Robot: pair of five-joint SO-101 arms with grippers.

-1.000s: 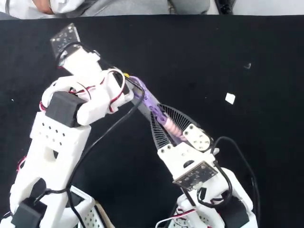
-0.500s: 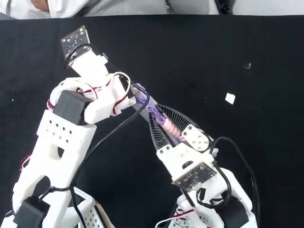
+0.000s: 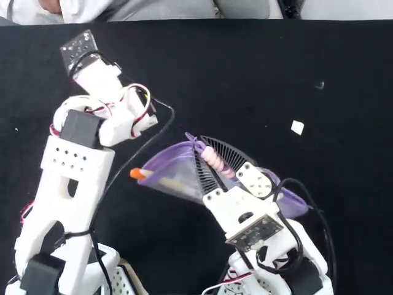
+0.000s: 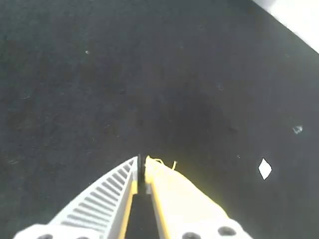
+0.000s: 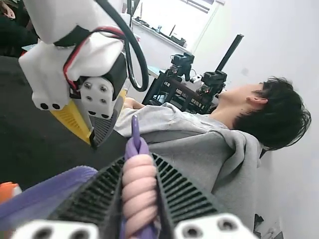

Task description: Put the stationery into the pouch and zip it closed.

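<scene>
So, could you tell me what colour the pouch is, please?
Purple, a light lilac shade; the pouch shows best in the high view.

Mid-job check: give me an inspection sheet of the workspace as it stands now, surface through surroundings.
Surface: black table, matte.
Job's things: purple translucent pouch held up; orange-tipped stick pokes from its end nearest the left arm.
Clutter: small white scrap, apart from the pouch.
Grippers: right gripper shut on the pouch at its pink twisted pull; left gripper shut, empty, over bare table.
Cables: black cable hangs from the left arm, close to the orange tip.
Surroundings: dark stands behind the table.
</scene>
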